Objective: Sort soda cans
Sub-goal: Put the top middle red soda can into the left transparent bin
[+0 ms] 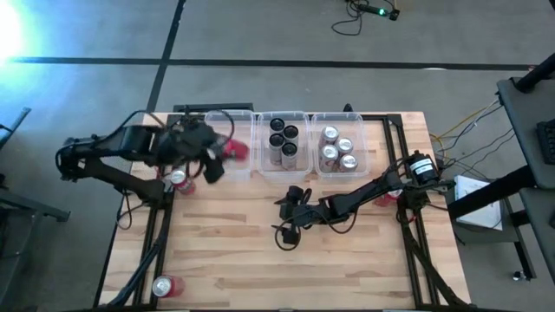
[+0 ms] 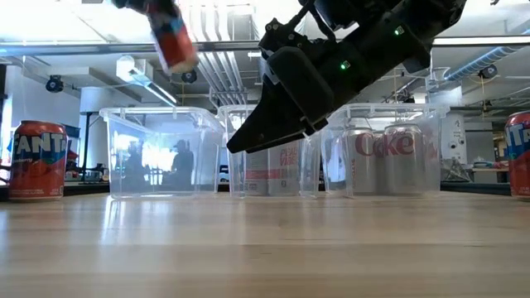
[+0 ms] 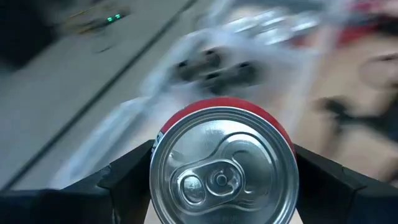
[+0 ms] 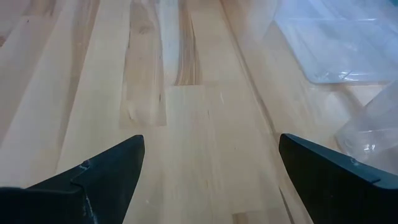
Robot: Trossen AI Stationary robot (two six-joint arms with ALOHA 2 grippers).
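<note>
— Which arm has a can right now?

— The left gripper [image 1: 227,152]. Its fingers are clamped on a red can [image 3: 225,168], one dark finger on each side of it, and the silver top with its pull tab faces the wrist camera. From above, the can sits over the left clear bin [image 1: 227,117], the one at the table's far edge. From table height you see that red can [image 2: 170,37] tilted and up in the air, well above the bin's rim.

— And the right one?

— The right gripper [image 1: 286,227] hangs over the bare wooden table [image 1: 286,277], near the middle, just in front of the row of bins. Its fingers [image 4: 106,171] are spread wide with nothing between them, only planks below.

— Where are the rest of the cans?

— The middle bin [image 1: 284,119] holds the black cans [image 1: 283,139], standing upright. The right bin [image 1: 338,119] holds the silver cans [image 1: 338,149]. An orange-red can [image 1: 179,179] stands on the table just in front of the left bin, beside the left arm. Another red can [image 1: 163,286] stands near the table's front left corner. At table height I can also see a red can [image 2: 519,153] at the far right edge.
</note>
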